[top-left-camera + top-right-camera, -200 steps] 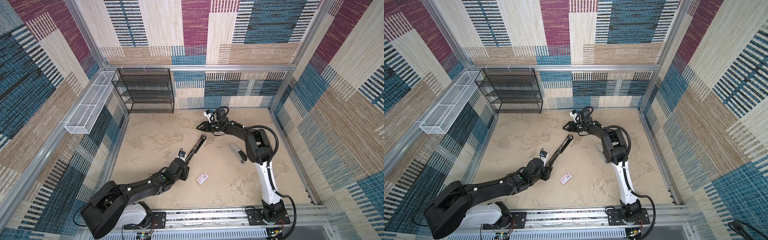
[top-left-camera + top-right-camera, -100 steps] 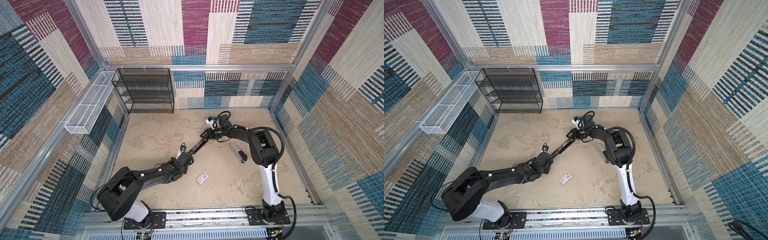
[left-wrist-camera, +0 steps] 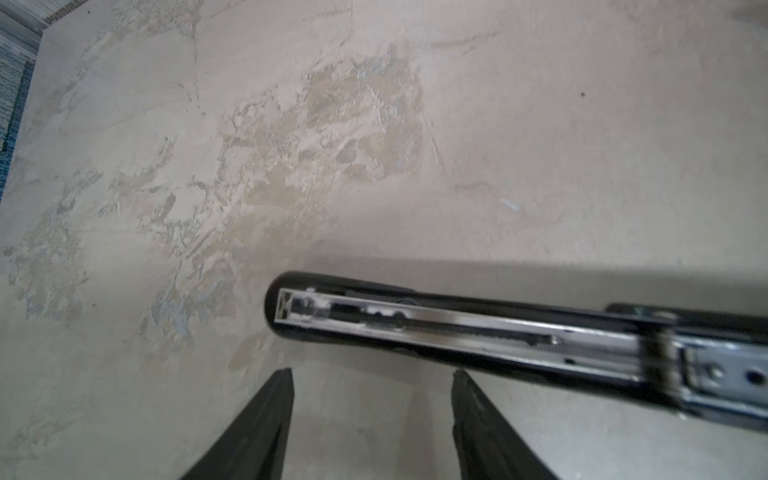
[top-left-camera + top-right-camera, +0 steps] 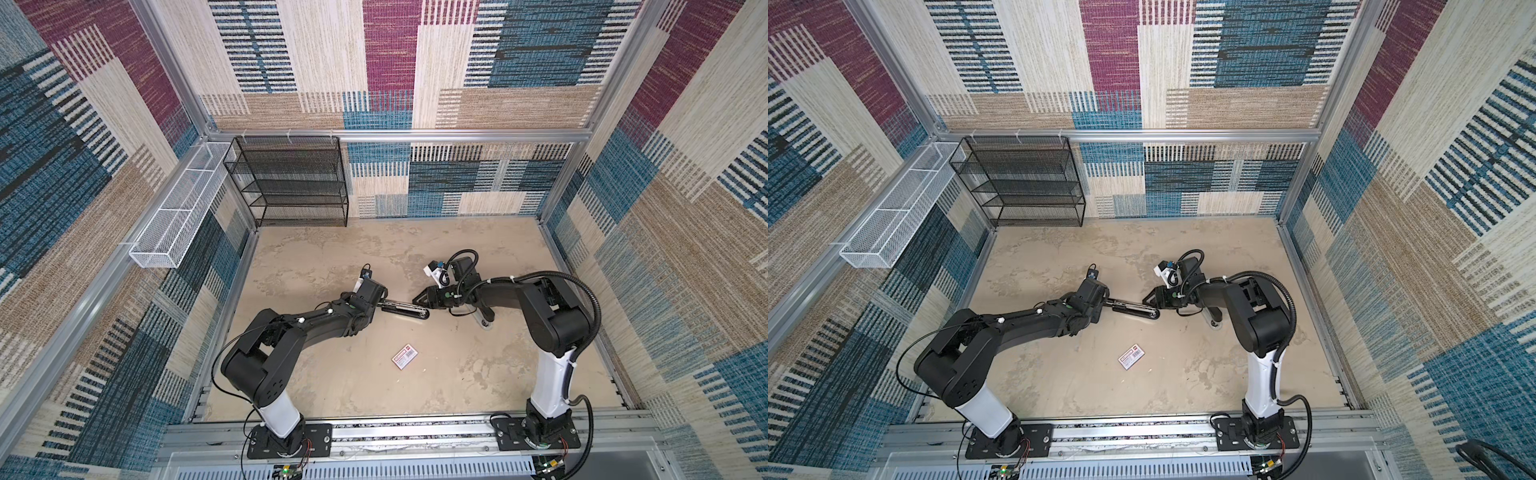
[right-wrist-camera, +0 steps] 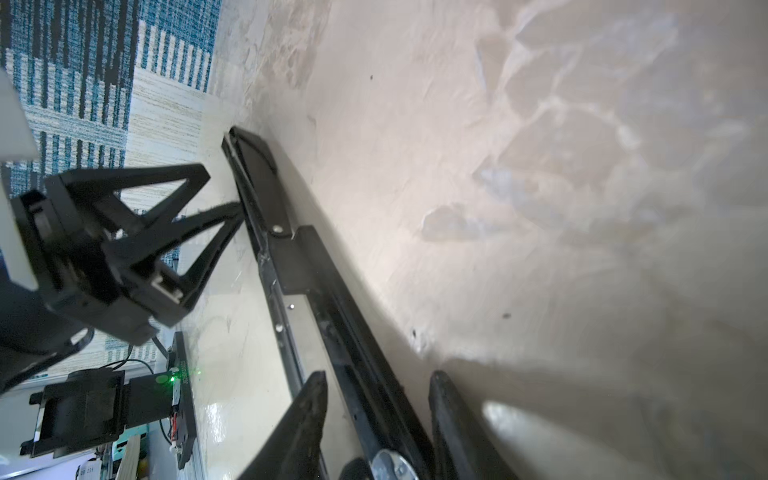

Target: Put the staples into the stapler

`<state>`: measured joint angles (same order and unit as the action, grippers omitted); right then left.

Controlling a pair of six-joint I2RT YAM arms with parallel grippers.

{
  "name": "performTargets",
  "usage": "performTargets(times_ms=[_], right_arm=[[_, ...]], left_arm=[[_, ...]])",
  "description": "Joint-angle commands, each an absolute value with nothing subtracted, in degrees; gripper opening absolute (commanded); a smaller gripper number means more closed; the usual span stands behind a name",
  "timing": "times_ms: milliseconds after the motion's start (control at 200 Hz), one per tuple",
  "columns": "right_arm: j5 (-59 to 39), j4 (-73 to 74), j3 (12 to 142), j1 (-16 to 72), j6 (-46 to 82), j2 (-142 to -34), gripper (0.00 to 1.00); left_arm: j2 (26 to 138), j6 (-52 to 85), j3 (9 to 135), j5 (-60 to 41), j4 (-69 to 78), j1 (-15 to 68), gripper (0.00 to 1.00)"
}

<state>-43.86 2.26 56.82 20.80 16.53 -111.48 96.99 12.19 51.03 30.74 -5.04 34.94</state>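
The stapler point(image 4: 405, 310) has swung round. A second ago it slanted up toward the upper right; now it lies almost level across the middle of both top views, opened out flat on the desk point(image 4: 332, 257). The right hand point(image 5: 374, 380) has dropped from above the stapler to its right end. The left arm has stretched in further from the lower left.

The left hand point(image 3: 372, 374) is released: its two fingers point(image 3: 266, 419) stand spread with bare desk between them. The stapler crosses just beyond their tips, with its bright metal channel and spring facing up. The right wrist view shows one left fingertip touching the stapler's side. The right hand's fingers point(image 5: 446, 415) straddle the stapler's black body near its end; whether they clench it or merely flank it I cannot tell.

The staple box point(image 4: 404, 356) lies flat on the desk below the middle of the frame, well apart from both hands and from the stapler. It is white with a red band along one edge and rows of dark print, too small to read. What it holds cannot be seen.
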Motion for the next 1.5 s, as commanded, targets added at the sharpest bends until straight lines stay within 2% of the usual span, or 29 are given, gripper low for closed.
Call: performTargets(times_ms=[0, 175, 371, 601, 806, 891, 1177, 1492], right_arm=[[-43.4, 2.9, 54.3, 21.6, 16.6, -110.0, 0.43], [-45.5, 5.3, 52.2, 23.4, 18.2, -109.6, 0.43], [-48.3, 8.7, 51.3, 23.5, 20.0, -108.4, 0.51], [-41.7, 8.8, 50.5, 23.5, 20.3, -102.2, 0.55], [-32.5, 9.8, 47.1, 23.2, 22.0, -94.3, 0.64], [-30.6, 9.9, 45.6, 22.7, 22.2, -92.1, 0.67], [-29.5, 9.0, 41.9, 21.5, 21.1, -88.1, 0.67], [-28.8, 9.2, 38.7, 20.1, 21.1, -84.2, 0.65]], left_arm=[[97.4, 10.8, 52.8, 28.9, -6.9, 34.4, 0.64], [94.9, 14.6, 54.4, 26.4, -11.9, 34.2, 0.64], [88.9, 25.4, 54.2, 18.1, -19.4, 34.1, 0.69], [85.2, 37.8, 53.3, 5.0, -19.9, 34.1, 0.73], [88.4, 49.8, 54.1, -3.3, -18.0, 35.0, 0.75], [90.6, 53.2, 54.8, -3.6, -17.3, 35.8, 0.75], [97.0, 53.6, 59.9, -1.7, -14.7, 36.7, 0.76], [108.0, 51.7, 71.1, -0.3, -21.8, 36.7, 0.74]])
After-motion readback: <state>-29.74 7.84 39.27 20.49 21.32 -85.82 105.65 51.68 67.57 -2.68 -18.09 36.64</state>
